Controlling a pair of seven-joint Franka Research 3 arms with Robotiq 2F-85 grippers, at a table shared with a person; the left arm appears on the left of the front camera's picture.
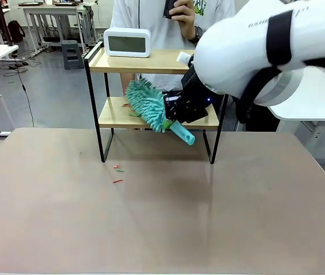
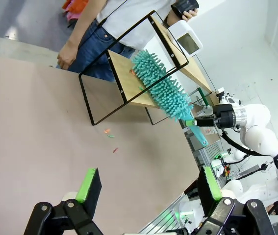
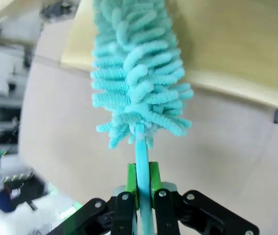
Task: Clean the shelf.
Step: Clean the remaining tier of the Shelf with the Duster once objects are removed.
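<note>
- The right gripper (image 3: 142, 178) is clamped on the thin handle of a teal duster (image 3: 136, 83), with a green pad pressing on each side.
- The duster's fluffy head lies tilted across the front edge of the lower board of the shelf (image 1: 116, 117). The handle end pokes out past that edge, above the table (image 1: 162, 229).
- The shelf stands at the table's far side, just in front of the person. A white clock (image 1: 127, 42) sits at the left end of its top board.
- Small red and green scraps (image 1: 117, 170) lie on the table near the shelf's left front leg.
- A broad stretch of brown tabletop runs from the shelf legs to the near edge.
- The left gripper (image 2: 148, 183) is off to the side of this stretch, jaws spread wide and holding nothing, well apart from the shelf.
</note>
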